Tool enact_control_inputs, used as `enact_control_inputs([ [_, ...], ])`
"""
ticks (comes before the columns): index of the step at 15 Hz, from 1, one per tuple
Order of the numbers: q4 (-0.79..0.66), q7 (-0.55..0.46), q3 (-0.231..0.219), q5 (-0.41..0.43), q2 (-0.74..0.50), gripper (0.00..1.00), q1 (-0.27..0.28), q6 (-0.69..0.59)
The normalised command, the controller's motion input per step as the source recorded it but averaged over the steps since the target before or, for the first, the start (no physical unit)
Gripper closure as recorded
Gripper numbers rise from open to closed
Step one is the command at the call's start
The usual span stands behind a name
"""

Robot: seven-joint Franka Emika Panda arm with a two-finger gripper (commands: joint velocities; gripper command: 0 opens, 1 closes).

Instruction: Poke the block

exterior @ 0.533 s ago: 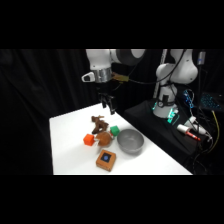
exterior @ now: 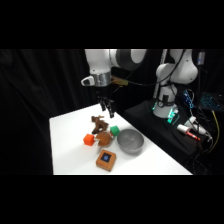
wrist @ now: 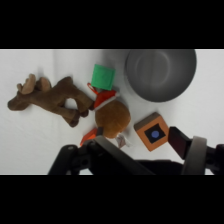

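On the white worktop (exterior: pixel 70 145), from left to right in the side view, an orange cube (exterior: pixel 89 140) is sitting beside a brown plush animal (exterior: pixel 100 129), a green cube (exterior: pixel 114 131) and a grey bowl (exterior: pixel 130 141). The block (exterior: pixel 106 160) is lying nearest the front edge, apart from the gripper (exterior: pixel 107 111), which is hanging above the plush animal. The fingers are parted; they are holding nothing visible.

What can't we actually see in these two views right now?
- Gripper fingers: too small in the side view to tell open or shut; only the wrist view shows them parted.
- Orange cube: in the wrist view partly hidden behind the gripper's left finger.
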Motion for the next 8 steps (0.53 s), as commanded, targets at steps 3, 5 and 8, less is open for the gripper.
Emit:
enact_control_inputs([
  [3,0.19,0.03,0.074,0.010,0.16,0.00,0.049,0.15],
  [5,0.23,0.04,0.079,-0.010,0.17,0.00,0.066,0.09],
  [8,0.26,0.04,0.066,-0.045,0.19,0.00,0.065,0.06],
])
